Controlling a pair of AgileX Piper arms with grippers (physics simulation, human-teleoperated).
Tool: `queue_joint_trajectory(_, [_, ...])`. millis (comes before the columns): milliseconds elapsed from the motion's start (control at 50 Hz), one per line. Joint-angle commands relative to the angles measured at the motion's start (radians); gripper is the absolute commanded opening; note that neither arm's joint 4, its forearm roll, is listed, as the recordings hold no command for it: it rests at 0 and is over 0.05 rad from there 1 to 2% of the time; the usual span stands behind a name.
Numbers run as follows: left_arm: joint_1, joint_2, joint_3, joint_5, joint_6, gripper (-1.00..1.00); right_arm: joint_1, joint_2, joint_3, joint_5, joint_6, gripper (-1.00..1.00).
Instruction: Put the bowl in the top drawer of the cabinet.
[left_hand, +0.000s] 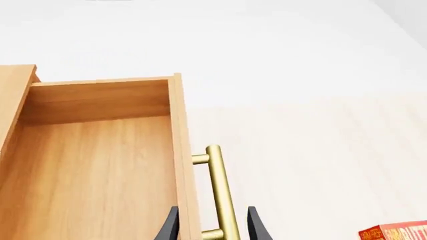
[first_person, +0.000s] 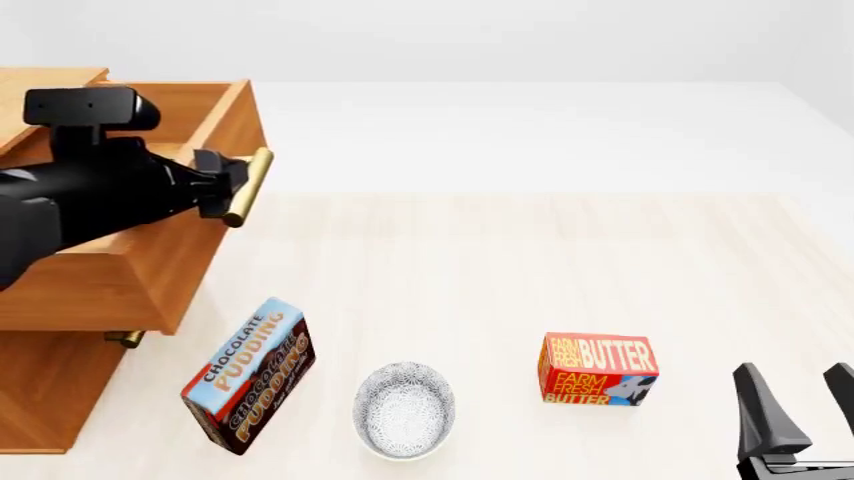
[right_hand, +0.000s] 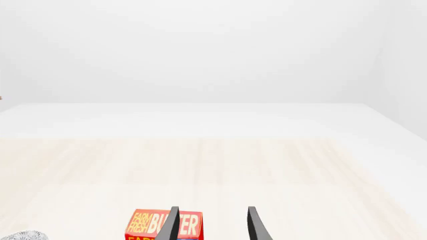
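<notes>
The speckled white bowl (first_person: 403, 410) sits upright on the table near the front edge, between two boxes; a sliver of this bowl (right_hand: 23, 235) shows in the right wrist view. The cabinet (first_person: 54, 400) stands at the left with its top drawer (first_person: 160, 270) pulled out and its inside (left_hand: 93, 170) bare. My left gripper (first_person: 227, 186) is open at the drawer's brass handle (first_person: 251, 187), and in the left wrist view the handle (left_hand: 220, 190) runs between the spread fingers of the left gripper (left_hand: 213, 210). My right gripper (first_person: 794, 375) stands open and holds nothing at the front right.
A chocolate pudding box (first_person: 250, 375) lies tilted just left of the bowl. A red butter box (first_person: 597, 370) stands to the bowl's right, between it and the right gripper. The lower drawer's brass handle (first_person: 123, 338) peeks out under the open drawer.
</notes>
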Motion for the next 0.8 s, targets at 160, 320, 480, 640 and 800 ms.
queue_joint_trajectory(160, [-0.067,-0.002,0.074,0.015,0.086,1.0,0.0,0.0,0.001,-0.001,0.0,1.0])
queue_joint_trajectory(320, [-0.081,-0.006,0.071,0.014,0.087,1.0,-0.001,0.0,0.001,-0.001,0.0,1.0])
queue_joint_trajectory(480, [-0.104,-0.021,0.073,0.01,0.082,1.0,-0.001,0.0,0.001,-0.001,0.0,1.0])
queue_joint_trajectory(640, [-0.115,-0.016,0.078,0.0,0.073,1.0,-0.001,-0.001,0.001,-0.001,0.0,1.0])
queue_joint_trajectory(800, [-0.131,-0.013,0.082,-0.007,0.068,1.0,-0.001,-0.001,0.001,-0.001,0.0,1.0])
